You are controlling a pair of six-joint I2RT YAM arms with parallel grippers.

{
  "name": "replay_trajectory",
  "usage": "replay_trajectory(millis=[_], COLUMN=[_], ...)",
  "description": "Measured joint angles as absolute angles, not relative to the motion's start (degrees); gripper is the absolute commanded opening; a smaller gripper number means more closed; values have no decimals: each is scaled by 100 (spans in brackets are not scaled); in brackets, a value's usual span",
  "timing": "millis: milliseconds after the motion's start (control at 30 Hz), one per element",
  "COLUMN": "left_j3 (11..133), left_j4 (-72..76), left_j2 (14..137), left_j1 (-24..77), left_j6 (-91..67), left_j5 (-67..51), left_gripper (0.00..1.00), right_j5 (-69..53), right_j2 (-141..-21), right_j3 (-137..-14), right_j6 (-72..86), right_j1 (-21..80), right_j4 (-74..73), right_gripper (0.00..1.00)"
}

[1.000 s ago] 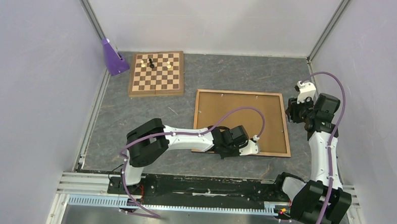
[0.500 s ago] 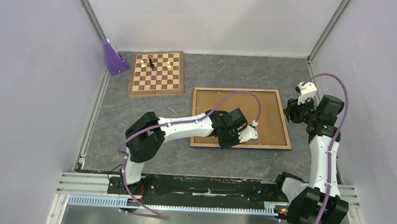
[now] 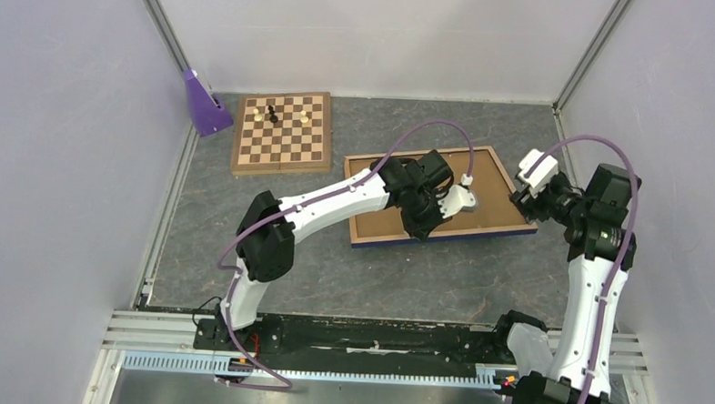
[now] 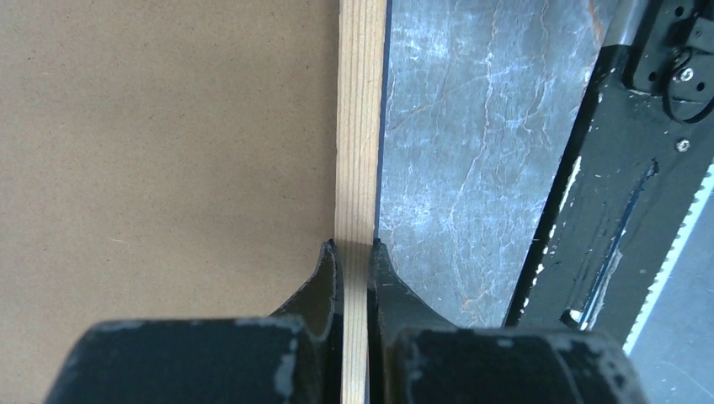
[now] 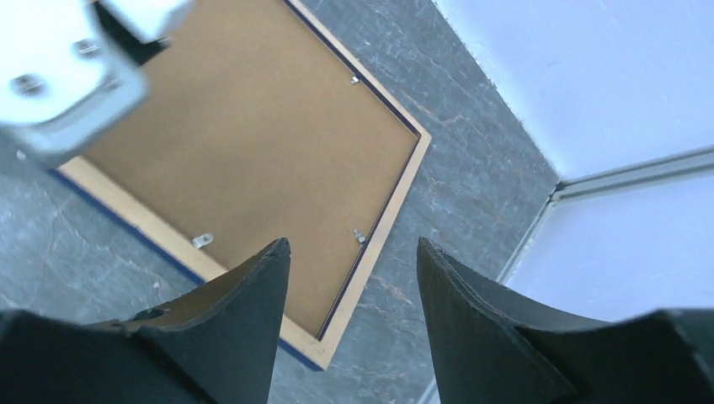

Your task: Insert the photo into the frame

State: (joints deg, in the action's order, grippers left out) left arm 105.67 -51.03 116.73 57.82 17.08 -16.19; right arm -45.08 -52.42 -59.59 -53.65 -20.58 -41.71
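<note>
**A:** What's the left end effector (image 4: pixel 355 246) doing?

**B:** It's clamped on the near rail of the frame (image 3: pixel 496 185), one finger on each side of the pale wood strip.

**A:** And the right end effector (image 5: pixel 349 244)?

**B:** Its jaws are apart with nothing between them. It hangs just beside the frame's right edge.

**A:** How does the frame look?

**B:** It's back side up, a light wood border around a brown backing board (image 4: pixel 168 168), with a dark blue strip showing along the near edge. It sits tilted at the middle right of the grey worktop (image 3: pixel 208 214), near rail up off the surface.

**A:** Counts?

**B:** From the left there's one purple wedge (image 3: pixel 203 104) in the far corner. Next is one chessboard (image 3: pixel 281 132) with a few small pieces on it. Then one frame and two arms. The right wrist view shows three small metal clips (image 5: pixel 200 241) on the frame's inner edge.
</note>
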Motion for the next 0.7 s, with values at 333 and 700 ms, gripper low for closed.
replay_trajectory(millis=[333,700], left_j3=[11843,12127], left_j4=[-5942,-6182], left_j2=[12180,12232], left_j1=[5537,5422], left_j6=[1675,1675], left_j5=[-1872,-2018], left_gripper=[2,2], right_j5=[-4324,-3439], right_j2=[-4698,-4331], right_j3=[-5655,-4816], right_j6=[-6886,-7452], right_j1=[-1326,-491], right_j4=[-4989,-4976], right_gripper=[71,71])
